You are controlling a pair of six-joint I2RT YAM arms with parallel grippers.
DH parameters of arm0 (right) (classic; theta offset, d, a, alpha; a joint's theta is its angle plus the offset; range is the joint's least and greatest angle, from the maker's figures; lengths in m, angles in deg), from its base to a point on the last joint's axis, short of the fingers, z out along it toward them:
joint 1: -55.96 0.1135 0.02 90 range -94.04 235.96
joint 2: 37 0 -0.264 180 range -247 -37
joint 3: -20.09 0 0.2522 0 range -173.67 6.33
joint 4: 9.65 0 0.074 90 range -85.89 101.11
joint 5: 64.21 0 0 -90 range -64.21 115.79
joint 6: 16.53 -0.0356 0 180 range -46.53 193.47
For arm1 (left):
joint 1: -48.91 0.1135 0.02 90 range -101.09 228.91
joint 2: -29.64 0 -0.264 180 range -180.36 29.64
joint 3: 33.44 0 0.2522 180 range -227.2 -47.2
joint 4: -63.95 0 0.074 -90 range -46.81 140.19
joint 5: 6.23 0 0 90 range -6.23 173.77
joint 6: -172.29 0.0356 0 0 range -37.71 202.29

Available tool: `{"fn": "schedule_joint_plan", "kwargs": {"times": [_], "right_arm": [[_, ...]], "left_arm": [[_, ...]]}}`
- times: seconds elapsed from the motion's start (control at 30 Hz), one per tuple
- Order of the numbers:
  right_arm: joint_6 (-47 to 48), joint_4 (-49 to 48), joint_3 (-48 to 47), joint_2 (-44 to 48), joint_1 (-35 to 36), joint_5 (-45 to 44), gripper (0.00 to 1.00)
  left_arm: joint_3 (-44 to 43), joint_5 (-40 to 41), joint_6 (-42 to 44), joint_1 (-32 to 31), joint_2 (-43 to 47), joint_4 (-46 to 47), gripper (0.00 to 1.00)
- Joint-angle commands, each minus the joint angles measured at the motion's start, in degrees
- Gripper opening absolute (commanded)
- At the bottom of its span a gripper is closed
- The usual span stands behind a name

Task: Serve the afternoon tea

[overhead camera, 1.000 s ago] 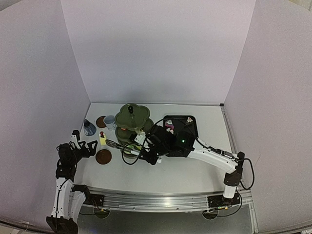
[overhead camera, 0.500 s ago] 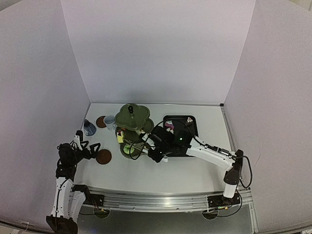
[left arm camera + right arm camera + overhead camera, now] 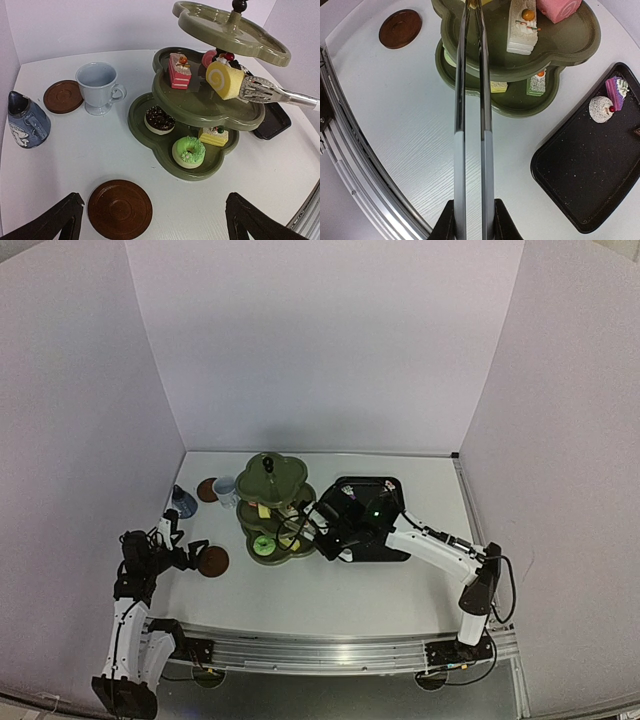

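Over the middle tier of the olive-green stand (image 3: 210, 111), your right tool (image 3: 472, 222) is pressed nearly together on the handle end of the thin metal tongs (image 3: 272, 92); the tongs' tips pinch the yellow roll cake (image 3: 224, 80), which hangs just above that tier, near the pink slice (image 3: 179, 71); whether the roll touches the tier yet cannot be told. The step in hand, by the look of it, is setting this cake on the stand. Lower it straight onto a bare patch of the tier, well inside the scalloped rim and apart from the pink slice; seat it on a flat end if you can, since a roll left on its curve may trundle off. Keep the tongs level so they clear the top tier overhanging them; ease the squeeze slowly; draw the tongs back along their own line rather than upward, so the tips neither drag the cake nor knock the tier above. Your left tool (image 3: 155, 217) stands spread wide and empty near the front brown coaster (image 3: 120, 209) on the tabletop (image 3: 280, 165); the white mug (image 3: 98, 87), the blue-grey pot (image 3: 25, 120) and the second coaster (image 3: 63, 96) sit left of the stand; at least three cakes (image 3: 601, 108) lie on the black tray (image 3: 580, 185), so more trips look likely.
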Motion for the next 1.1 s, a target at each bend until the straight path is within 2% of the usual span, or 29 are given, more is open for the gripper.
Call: {"fn": "schedule_joint_plan", "kwargs": {"times": [0.0,0.57,0.8,1.07], "right_arm": [[1.0,-1.12,-2.33,0.02,-0.2,0.32,0.0],[0.49,-0.77,-5.33,-3.84,-1.05,-0.34,0.0],[0.5,-0.7,-5.09,-3.52,-1.06,-0.21,0.17],[0.3,-0.47,-5.0,-3.05,-1.05,0.23,0.24]], "left_arm": [[-1.58,-0.42,1.27,0.16,0.51,0.15,1.0],[-1.3,-0.37,1.31,0.18,0.8,0.52,1.0],[-1.21,-0.43,1.31,0.18,0.59,0.65,1.0],[-1.13,-0.53,1.31,0.17,0.4,1.0,1.0]]}}
